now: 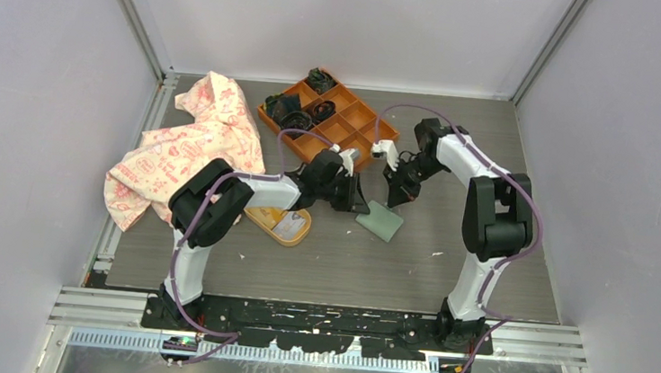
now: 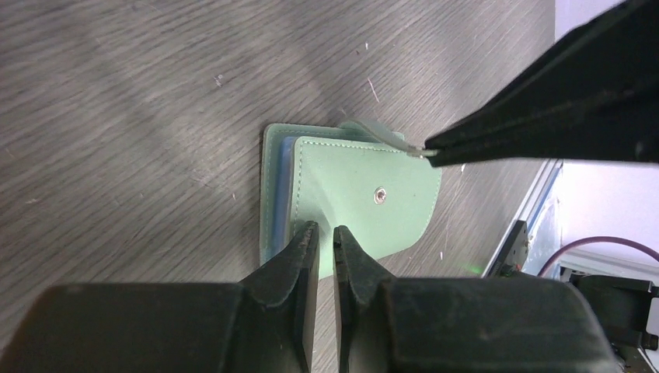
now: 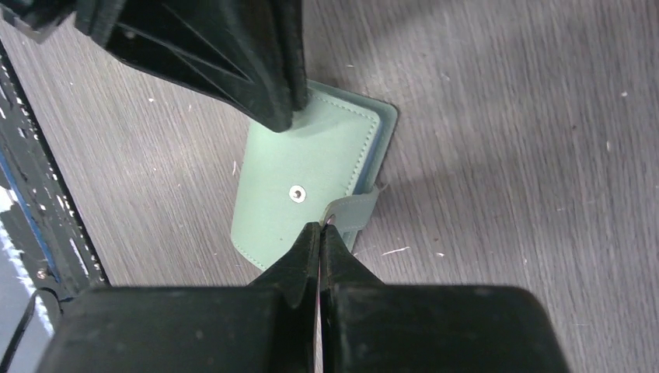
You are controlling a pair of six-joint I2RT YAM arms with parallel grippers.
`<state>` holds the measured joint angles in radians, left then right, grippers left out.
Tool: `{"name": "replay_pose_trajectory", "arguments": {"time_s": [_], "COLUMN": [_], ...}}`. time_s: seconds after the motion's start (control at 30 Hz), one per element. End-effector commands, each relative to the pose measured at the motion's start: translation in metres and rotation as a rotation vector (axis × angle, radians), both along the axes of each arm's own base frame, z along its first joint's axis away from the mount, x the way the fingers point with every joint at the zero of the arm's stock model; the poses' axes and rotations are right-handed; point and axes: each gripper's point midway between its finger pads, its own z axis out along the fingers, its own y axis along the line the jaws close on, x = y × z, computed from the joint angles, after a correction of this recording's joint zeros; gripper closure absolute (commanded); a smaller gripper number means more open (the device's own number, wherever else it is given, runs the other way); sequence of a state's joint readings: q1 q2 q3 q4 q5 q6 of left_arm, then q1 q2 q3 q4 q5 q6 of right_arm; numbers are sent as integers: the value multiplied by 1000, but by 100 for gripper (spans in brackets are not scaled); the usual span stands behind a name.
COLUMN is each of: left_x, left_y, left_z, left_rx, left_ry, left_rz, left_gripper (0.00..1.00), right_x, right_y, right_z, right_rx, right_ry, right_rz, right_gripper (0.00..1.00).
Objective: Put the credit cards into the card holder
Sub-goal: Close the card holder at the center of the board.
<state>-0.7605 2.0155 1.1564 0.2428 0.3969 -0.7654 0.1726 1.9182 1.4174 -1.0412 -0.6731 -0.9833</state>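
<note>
Opening the card holder looks to be the step in hand. It lies shut and flat on the table between the two arms.

The right gripper has its fingers pressed together on the free end of the closing tab. The snap stud shows bare just beside it, so the tab seems unfastened. The left gripper nips the opposite edge of the green cover, its fingers nearly together with a sliver of cover between them.

To do this well, I judge that one arm should hold its side low against the table while the other folds its side up and over in a gentle arc. Pulling both straight apart would likely lift the whole wallet. The pinch on the tab sits at its very end and may slip.

The slots inside are hidden; only a blue edge of lining peeks out along the cover. I cannot tell whether the left fingers hold the top leaf alone or more layers.

No credit cards show clearly. Something pale lies in the yellow dish, just left of the wallet and slightly nearer, but it is too small to name. Farther back, the orange tray holds dark items I cannot identify, and a patterned cloth lies at the far left.
</note>
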Motion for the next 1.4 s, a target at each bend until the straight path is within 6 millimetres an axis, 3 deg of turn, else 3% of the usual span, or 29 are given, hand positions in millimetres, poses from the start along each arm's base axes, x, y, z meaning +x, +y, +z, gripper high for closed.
{"name": "replay_pose_trajectory", "arguments": {"time_s": [0.0, 0.6, 1.37], "left_x": [-10, -14, -15], "left_y": [-5, -7, -9], "left_z": [15, 21, 24], "left_rx": [-21, -43, -50], "left_ry": [6, 6, 2], "left_rz": [-31, -35, -38], "left_gripper": [86, 87, 87], "right_x": [2, -25, -39], "right_y": [10, 13, 23], "right_z": [20, -3, -7], "right_rx": [-1, -107, -143], "right_ry": [-158, -199, -242], "right_rz": [68, 169, 228], "right_gripper": [99, 99, 99]}}
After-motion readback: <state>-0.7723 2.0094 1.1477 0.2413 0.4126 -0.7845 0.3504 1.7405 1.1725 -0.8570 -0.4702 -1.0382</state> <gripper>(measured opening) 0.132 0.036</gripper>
